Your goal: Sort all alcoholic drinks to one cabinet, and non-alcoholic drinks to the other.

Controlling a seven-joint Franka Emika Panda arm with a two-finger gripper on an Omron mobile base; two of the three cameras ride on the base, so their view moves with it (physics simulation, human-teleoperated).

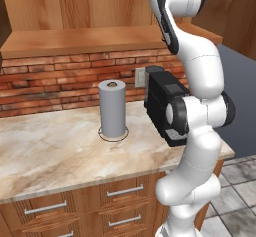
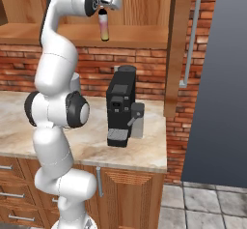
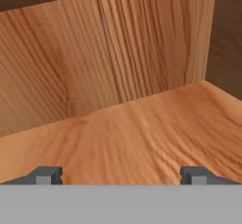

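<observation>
in view: black bottle (image 2: 104, 26) cap, just below white hand, top of right base view | cut off: cabinet door (image 2: 177, 44) and its silver handle (image 2: 193, 35) by top edge; coffee machine (image 1: 165, 106) partly behind arm, left base view

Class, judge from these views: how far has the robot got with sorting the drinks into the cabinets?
Seemingly done: one small pink bottle is up at the cabinet shelf, upright. In hand: nothing; the gripper has its jaws wide open, just above that bottle. Left: the other drinks; their placement cannot be judged here.
</observation>
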